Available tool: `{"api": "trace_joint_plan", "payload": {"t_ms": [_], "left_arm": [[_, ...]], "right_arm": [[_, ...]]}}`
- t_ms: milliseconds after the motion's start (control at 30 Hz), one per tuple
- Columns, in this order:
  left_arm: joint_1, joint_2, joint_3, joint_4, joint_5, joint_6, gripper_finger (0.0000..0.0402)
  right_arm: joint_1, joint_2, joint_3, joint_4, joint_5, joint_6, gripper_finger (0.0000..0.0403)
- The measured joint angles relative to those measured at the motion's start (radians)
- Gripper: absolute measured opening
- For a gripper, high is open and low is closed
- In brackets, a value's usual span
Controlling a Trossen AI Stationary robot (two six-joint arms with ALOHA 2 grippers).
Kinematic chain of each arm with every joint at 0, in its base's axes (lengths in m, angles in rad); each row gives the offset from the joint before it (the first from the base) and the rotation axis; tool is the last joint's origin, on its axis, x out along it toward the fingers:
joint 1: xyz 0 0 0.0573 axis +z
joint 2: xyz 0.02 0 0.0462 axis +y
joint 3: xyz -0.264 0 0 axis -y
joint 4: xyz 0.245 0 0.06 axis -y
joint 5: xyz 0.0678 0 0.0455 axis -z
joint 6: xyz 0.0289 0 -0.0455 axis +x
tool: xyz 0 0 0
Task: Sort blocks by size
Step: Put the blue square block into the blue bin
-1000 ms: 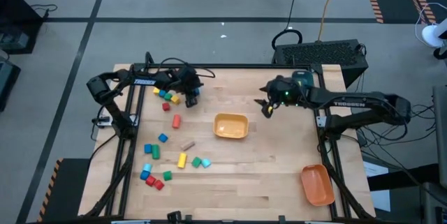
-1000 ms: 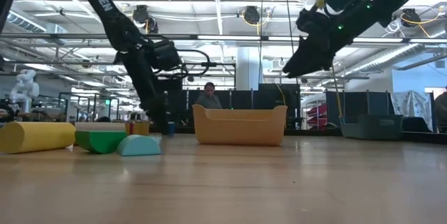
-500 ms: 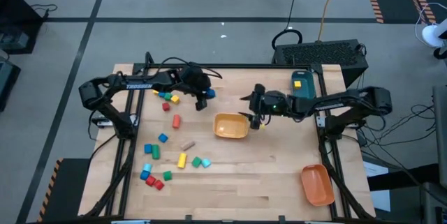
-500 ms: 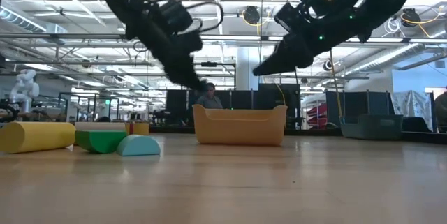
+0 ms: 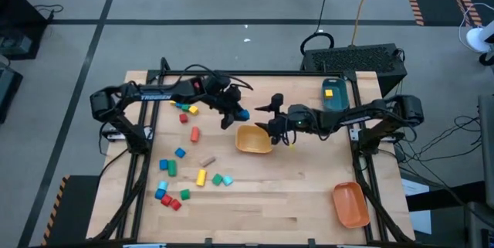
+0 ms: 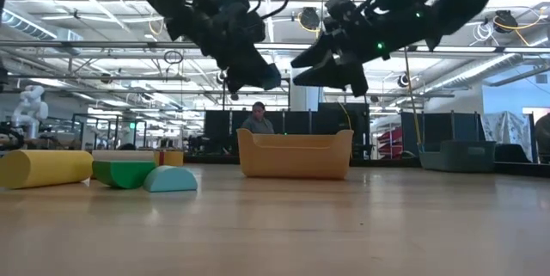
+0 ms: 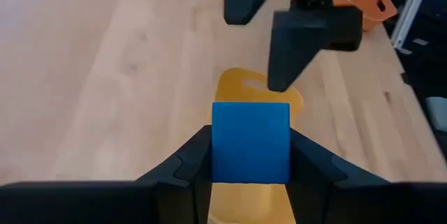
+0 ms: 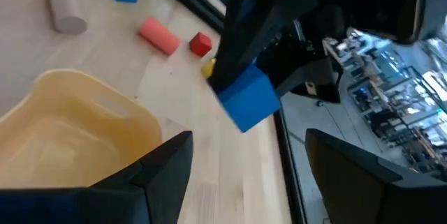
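My left gripper (image 5: 236, 116) is shut on a blue cube (image 7: 250, 142) and hangs in the air over the far left rim of the yellow bin (image 5: 253, 140). My right gripper (image 5: 271, 118) stands open over the bin's far right rim, facing the cube (image 8: 248, 99) from close by, nothing between its fingers (image 8: 165, 160). Several coloured blocks (image 5: 184, 107) lie on the table's left half, among them a red cylinder (image 5: 194, 134) and a yellow cylinder (image 5: 201, 177). My left gripper pinches the blue cube by two opposite side faces (image 7: 218, 147) between its two fingers (image 7: 199, 158). The fingers slant down toward the table's right. The cube is lifted clear, above the yellow bin (image 7: 257, 90), its square face showing between the fingers.
An orange bin (image 5: 350, 204) sits at the near right corner. A teal bin (image 5: 333, 93) with a yellow piece stands at the far right. In the low view a yellow cylinder (image 6: 43, 168), a green block (image 6: 125, 173) and a cyan block (image 6: 170, 179) lie at the left.
My left gripper has risen from near the table by the far-left blocks and gone right to the yellow bin, carrying the blue cube clear. My right gripper has gone left to the bin's far rim and rolled about its axis, staying open.
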Motion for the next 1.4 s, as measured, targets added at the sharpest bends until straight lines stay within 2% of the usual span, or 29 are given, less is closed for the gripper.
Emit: {"api": "trace_joint_plan", "payload": {"t_ms": [333,667,867,1000,1167,1267,1400], "left_arm": [[-0.039,0.011,0.03,0.003,0.008,-0.006,0.0135],[-0.044,0.011,0.03,0.046,0.009,-0.051,0.0135],[-0.044,0.012,0.03,0.05,0.008,-0.057,0.0135],[-0.044,0.014,0.03,0.039,0.007,-0.058,0.0135],[-0.045,0.014,0.03,0.037,0.008,-0.061,0.0137],[-0.044,0.014,0.029,0.043,0.011,-0.069,0.0166],[-0.043,0.014,0.029,0.053,-0.017,-0.053,0.0194]], "right_arm": [[0.012,0.0,0.067,-0.111,-0.035,-0.08,0.0263],[0.012,0.022,0.112,-0.14,-0.062,-0.151,0.0263],[0.012,0.071,0.146,-0.145,-0.055,-0.123,0.0259],[0.013,0.085,0.153,-0.145,-0.049,-0.119,0.023],[0.013,0.085,0.154,-0.143,-0.046,-0.085,0.0161],[0.014,0.085,0.154,-0.15,-0.009,-0.085,0.0118],[0.014,0.086,0.153,-0.162,0.022,-0.046,0.0115]]}}
